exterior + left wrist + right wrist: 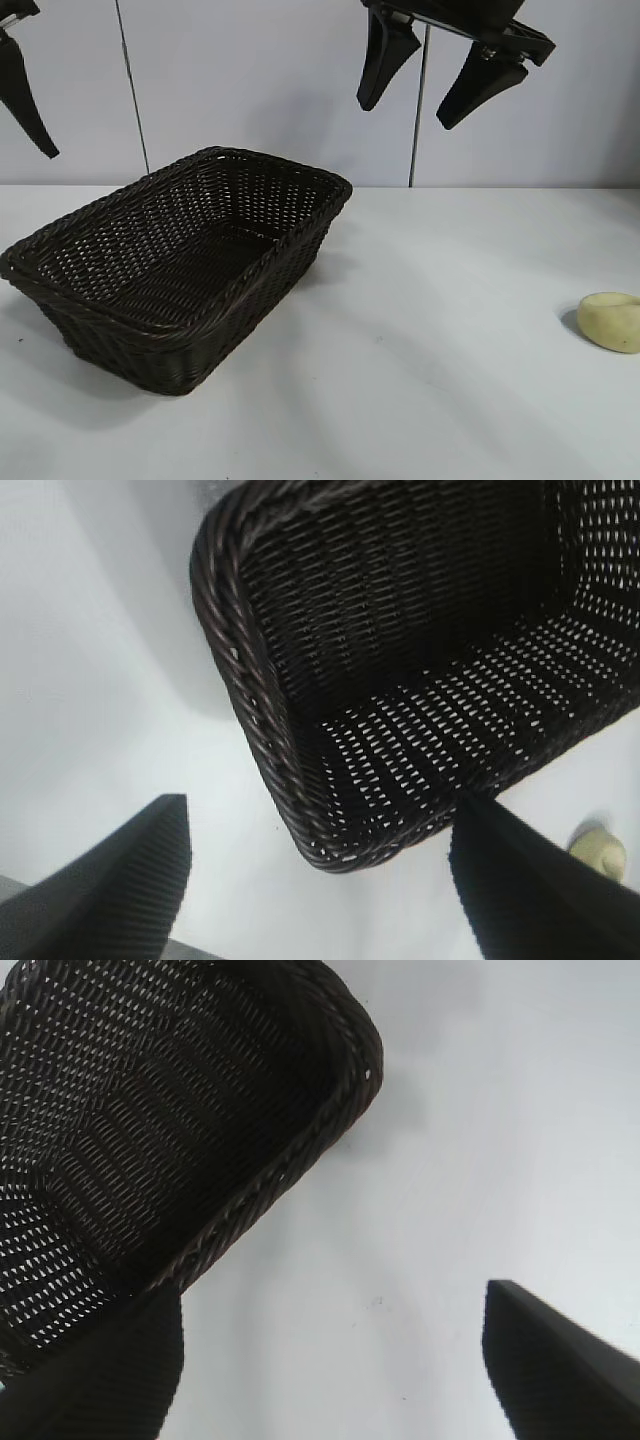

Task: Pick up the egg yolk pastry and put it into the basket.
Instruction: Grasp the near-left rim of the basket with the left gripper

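The egg yolk pastry (610, 321), small, pale yellow and rounded, lies on the white table at the far right edge of the exterior view; it also peeks out beside a finger in the left wrist view (600, 848). The dark woven basket (262, 270) stands at the left, with nothing in it (250, 710) (300, 1170). My right gripper (408, 116) hangs open high above the table's middle, right of the basket, far from the pastry. The left gripper (30, 110) hangs high at the left edge, open with nothing between its fingers (130, 880).
A bare white tabletop (430, 350) stretches between the basket and the pastry. A pale wall with vertical seams (415, 120) stands behind the table.
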